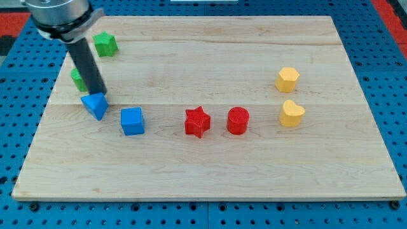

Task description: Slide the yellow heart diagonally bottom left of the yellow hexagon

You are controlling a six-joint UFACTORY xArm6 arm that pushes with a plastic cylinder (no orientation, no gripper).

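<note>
The yellow heart (292,113) lies at the view's right, directly below the yellow hexagon (287,79) with a small gap between them. My tip (100,93) is far away at the view's left, touching the top of the blue triangle (95,105). The dark rod rises from there toward the view's top left and partly hides a green block (78,79).
A green star (105,44) sits at the top left. A blue cube (132,121) lies right of the blue triangle. A red star (197,121) and a red cylinder (238,120) sit mid-board. The wooden board (210,178) rests on a blue perforated surface.
</note>
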